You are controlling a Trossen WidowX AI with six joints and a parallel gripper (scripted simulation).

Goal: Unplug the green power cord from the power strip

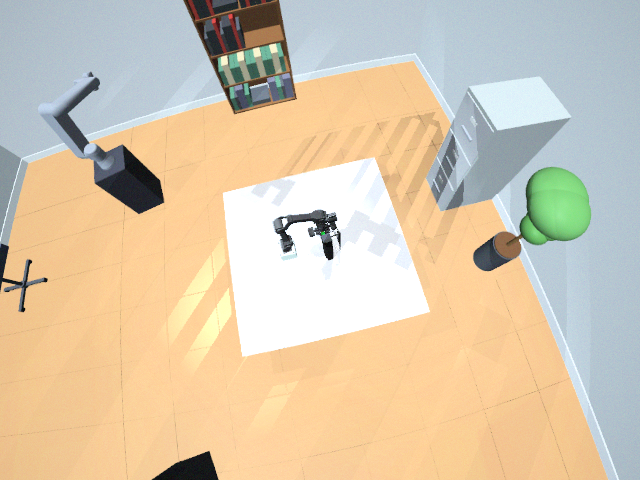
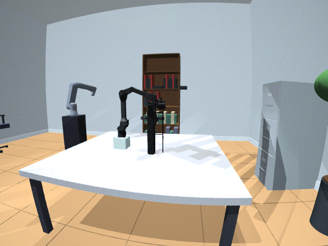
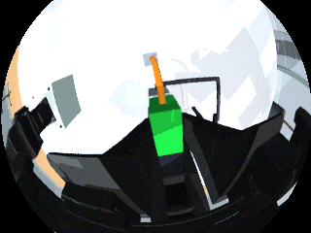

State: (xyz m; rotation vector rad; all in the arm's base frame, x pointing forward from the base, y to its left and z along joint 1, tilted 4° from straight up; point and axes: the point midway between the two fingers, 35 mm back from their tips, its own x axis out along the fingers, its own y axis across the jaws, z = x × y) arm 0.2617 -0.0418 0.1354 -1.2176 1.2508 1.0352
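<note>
Green plug (image 3: 165, 130) — clamped between the fingers of the end effector (image 3: 170, 155), at the top of the upright black power strip (image 2: 150, 129) on the bench (image 2: 132, 169). Long axis in line with the fingers; orange cord (image 3: 155, 78) trails away toward the bench — withdrawal likely straight back.

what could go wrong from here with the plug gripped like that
1. The end effector is shut on the green plug, which fills only part of the finger length, so it might slip during the pull.
2. The power strip stands tall and narrow on the table; a sideways pull could tip it.
3. The orange cord trails down to the table and may drag or snag.
</note>
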